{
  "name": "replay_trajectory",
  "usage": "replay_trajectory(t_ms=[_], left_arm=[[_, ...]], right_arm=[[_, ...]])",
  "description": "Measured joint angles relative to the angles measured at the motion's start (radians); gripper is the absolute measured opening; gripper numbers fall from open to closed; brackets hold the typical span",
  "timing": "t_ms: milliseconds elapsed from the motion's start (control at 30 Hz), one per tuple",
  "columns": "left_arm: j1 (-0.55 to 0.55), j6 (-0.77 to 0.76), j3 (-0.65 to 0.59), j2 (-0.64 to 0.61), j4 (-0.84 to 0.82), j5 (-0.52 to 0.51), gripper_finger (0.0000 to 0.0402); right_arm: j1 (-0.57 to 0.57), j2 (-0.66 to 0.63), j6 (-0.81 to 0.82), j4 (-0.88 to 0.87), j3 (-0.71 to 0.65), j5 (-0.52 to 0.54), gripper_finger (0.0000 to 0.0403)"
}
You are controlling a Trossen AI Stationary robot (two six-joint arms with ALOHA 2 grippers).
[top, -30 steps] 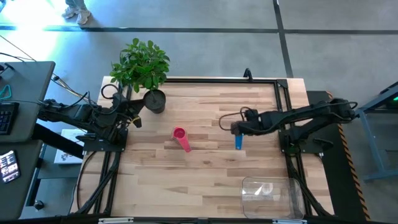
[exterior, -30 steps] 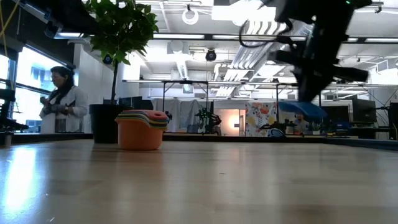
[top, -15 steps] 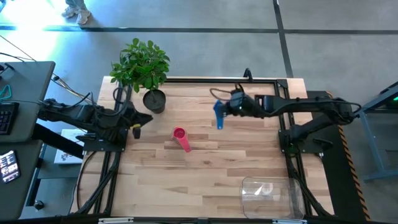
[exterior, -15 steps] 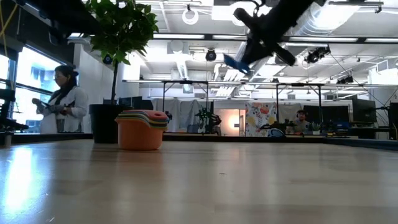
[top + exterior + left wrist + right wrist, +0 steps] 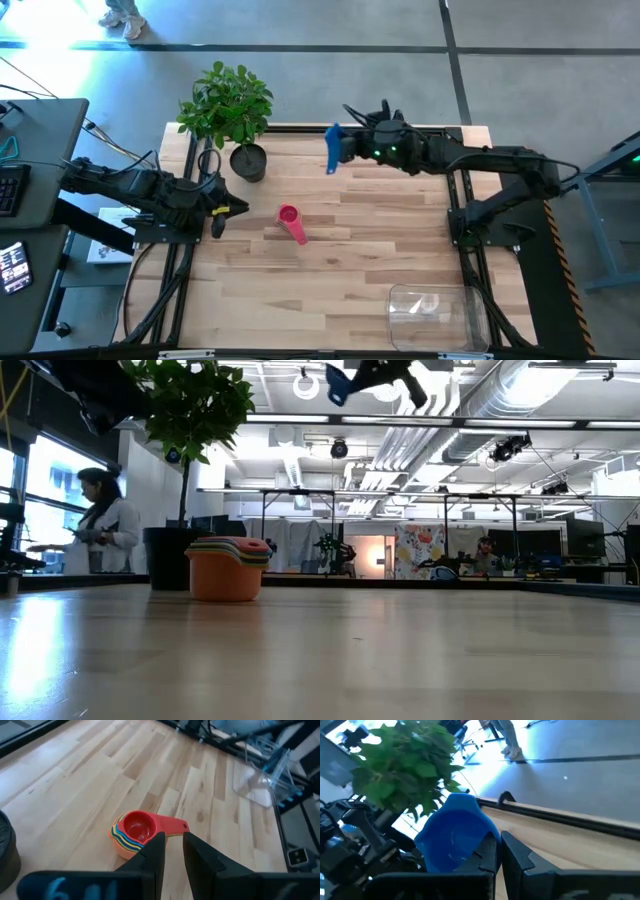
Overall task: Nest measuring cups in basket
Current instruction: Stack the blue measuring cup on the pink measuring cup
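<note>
A blue measuring cup [image 5: 332,150] is in my right gripper [image 5: 346,150], high over the table's far edge; the low view shows it near the ceiling line [image 5: 338,382]. A nested stack of measuring cups [image 5: 289,215], pink one on top, stands on its base mid-table, with its handle [image 5: 299,234] toward the near edge. My left gripper [image 5: 224,209] hovers left of the stack, fingers a little apart [image 5: 173,851]. The clear basket [image 5: 437,316] sits at the near right corner. My right gripper is shut on the blue cup beside its bowl [image 5: 485,845], pinched between the two fingers. The fingers themselves hide the exact spot. They reach level from the table's right. The cup is lifted clear, its bowl [image 5: 454,836] sticking out past the fingertips.
A dark plant pot [image 5: 249,162] with a leafy plant [image 5: 227,100] stands at the far left, close to the blue cup. A black frame [image 5: 400,127] runs along the far edge. A person [image 5: 98,520] stands beyond the table. Bare wood lies between stack and basket.
My right gripper has carried the blue cup up from the right-middle of the table, toward the far edge and the left, turning it as it rose. My left gripper has moved a little toward the stack.
</note>
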Motion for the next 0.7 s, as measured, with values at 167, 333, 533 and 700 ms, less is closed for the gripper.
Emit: replay_trajectory(t_ms=[167, 333, 533, 700], left_arm=[[0.000, 0.026, 0.000, -0.003, -0.028, 0.005, 0.0058], [0.000, 0.026, 0.000, -0.003, -0.084, 0.005, 0.0058], [0.000, 0.024, 0.000, -0.003, -0.136, 0.006, 0.0058], [0.000, 0.024, 0.000, -0.003, -0.159, 0.026, 0.0058]], right_arm=[[0.001, 0.130, -0.038, -0.029, 0.165, -0.036, 0.0000], [0.016, 0.294, -0.039, -0.143, 0.361, -0.069, 0.0000], [0.041, 0.500, -0.034, -0.334, 0.606, -0.159, 0.0000], [0.056, 0.636, -0.018, -0.454, 0.766, -0.223, 0.0000]])
